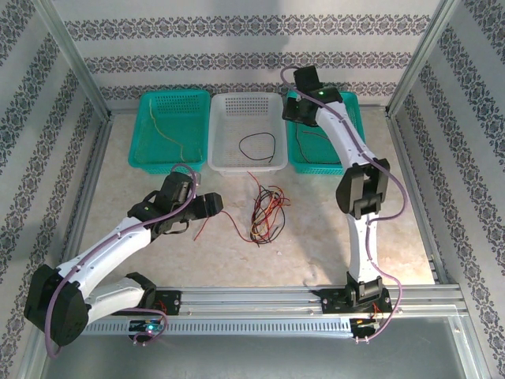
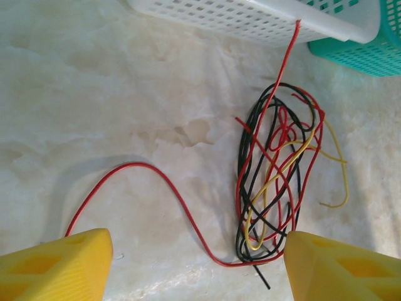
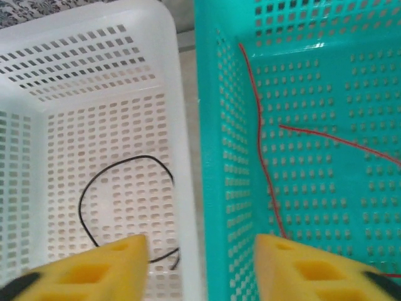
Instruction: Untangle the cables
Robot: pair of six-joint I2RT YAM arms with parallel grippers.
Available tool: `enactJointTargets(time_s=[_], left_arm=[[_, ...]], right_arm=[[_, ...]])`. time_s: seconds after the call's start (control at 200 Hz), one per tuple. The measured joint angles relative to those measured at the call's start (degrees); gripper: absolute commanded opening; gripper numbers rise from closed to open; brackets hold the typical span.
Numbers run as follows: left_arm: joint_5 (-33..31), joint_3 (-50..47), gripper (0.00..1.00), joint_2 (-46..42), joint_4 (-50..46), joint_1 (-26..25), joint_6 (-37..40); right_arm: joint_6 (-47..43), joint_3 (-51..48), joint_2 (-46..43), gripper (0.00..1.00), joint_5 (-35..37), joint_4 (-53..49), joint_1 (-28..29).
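Thin glossy wires, red, black and yellow, sit knotted in a loose oval tangle [image 2: 276, 188] on the pale marbled tabletop [image 2: 94, 94], just short of the perforated white basket [image 2: 250, 19]. Left gripper [image 2: 197, 266] hangs wide open above one stray red strand [image 2: 135, 164], gripping nothing. Right gripper [image 3: 200, 269], jaws parted and empty, hovers where the white basket meets the teal basket [image 3: 216, 157]. There's bare table left of the tangle.

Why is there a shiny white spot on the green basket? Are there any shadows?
Right wrist view: light glares off the glossy wall of the teal basket. Left wrist view: the loose red cable throws a soft grey shadow on the table. Top external view: light is even, the tangled cables sharp.
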Motion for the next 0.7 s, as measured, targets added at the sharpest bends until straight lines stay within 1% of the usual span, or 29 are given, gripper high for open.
enactJointTargets(time_s=[0.04,0.11,0.15,0.215,0.295,0.445,0.595,0.7], left_arm=[[0.0,0.0,0.71,0.0,-0.2,0.0,0.0],[0.0,0.0,0.71,0.0,-0.2,0.0,0.0],[0.0,0.0,0.70,0.0,-0.2,0.0,-0.1],[0.1,0.0,0.70,0.0,-0.2,0.0,-0.2],[0.1,0.0,0.70,0.0,-0.2,0.0,-0.3],[0.1,0.0,0.70,0.0,-0.2,0.0,-0.5],[0.3,0.0,0.70,0.2,-0.2,0.0,-0.5],[0.3,0.0,0.70,0.5,-0.2,0.0,-0.5]], right_arm=[[0.3,0.5,1.2,0.60,-0.8,-0.2,-0.3],[0.3,0.7,3.3,0.68,-3.7,-0.2,-1.3],[0.0,0.8,4.4,0.74,-5.3,-0.2,-1.8],[-0.6,0.9,5.8,0.78,-7.2,-0.3,-2.3],[-1.0,2.0,7.2,0.79,-8.6,-0.8,-2.8],[-2.2,6.1,9.4,0.79,-12.2,-1.9,-2.9],[-4.1,6.9,9.6,0.80,-15.3,-2.4,-2.6],[-5.0,6.9,9.6,0.79,-16.2,-2.6,-2.4]])
